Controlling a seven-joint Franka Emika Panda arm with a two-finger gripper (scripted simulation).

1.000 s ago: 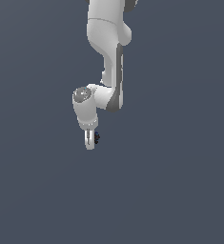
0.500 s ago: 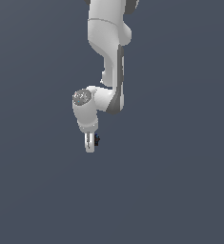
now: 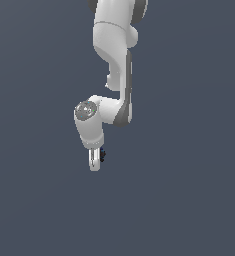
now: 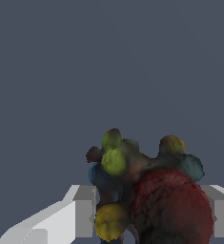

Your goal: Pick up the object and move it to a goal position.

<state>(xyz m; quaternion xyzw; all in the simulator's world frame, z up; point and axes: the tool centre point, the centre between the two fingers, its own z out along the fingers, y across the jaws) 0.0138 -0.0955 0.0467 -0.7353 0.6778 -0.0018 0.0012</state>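
The object (image 3: 103, 155) is a tiny dark lump with coloured specks, seen at the side of the white fingers in the exterior view. In the wrist view the object (image 4: 147, 195) fills the space between both fingers (image 4: 80, 209), a dark mass with red, yellow-green and teal bumps. My gripper (image 3: 95, 162) points down from the white arm and is shut on the object, holding it in the air.
Only a plain dark grey-blue background surrounds the arm (image 3: 116, 60) in both views. No surface edge, container or other object shows.
The arm, gripper and object have moved visibly down the exterior picture between the earlier frames and now; the grip is unchanged.
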